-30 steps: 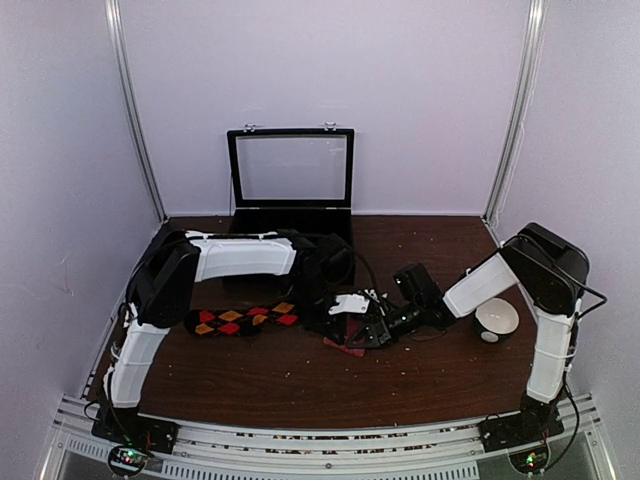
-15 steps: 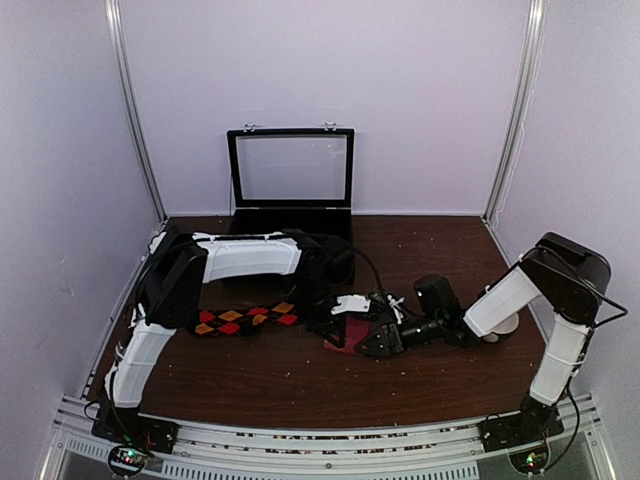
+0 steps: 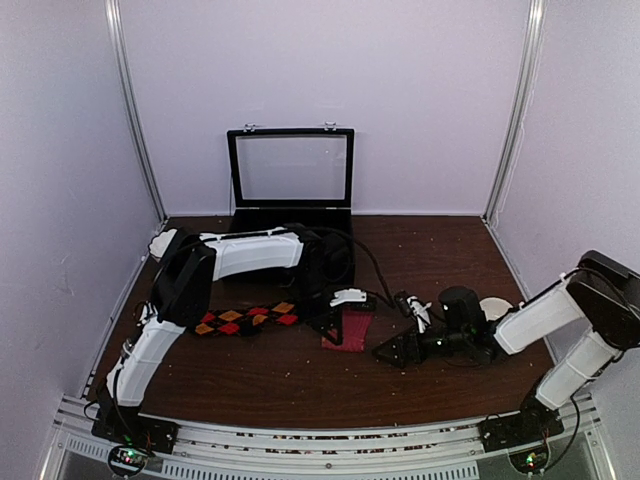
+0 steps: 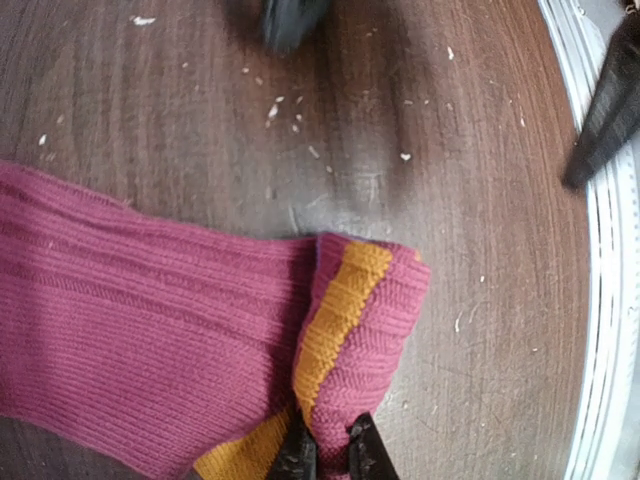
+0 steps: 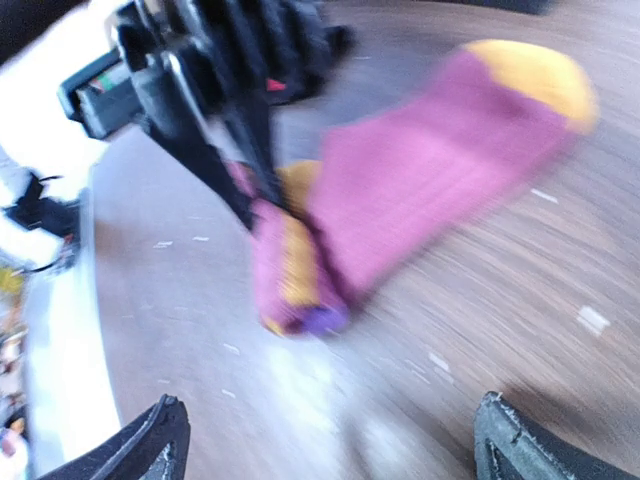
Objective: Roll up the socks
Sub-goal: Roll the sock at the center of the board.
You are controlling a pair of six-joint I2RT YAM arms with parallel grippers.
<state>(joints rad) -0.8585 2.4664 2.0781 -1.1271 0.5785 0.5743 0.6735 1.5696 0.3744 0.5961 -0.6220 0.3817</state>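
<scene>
- Argyle sock (image 3: 245, 320) lies flat before the open case (image 3: 291, 215), long axis parallel to its front.
- Pink sock (image 3: 348, 329), before the case's right corner, folded end pinched by left gripper (image 4: 330, 452), toe pointing away.
- Right gripper (image 3: 393, 352) spread, touching nothing.

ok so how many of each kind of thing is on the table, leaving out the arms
socks: 2, black argyle sock and magenta sock
display case: 1, lid open
white bowls: 2, one partly hidden behind each arm
total: 5
</scene>
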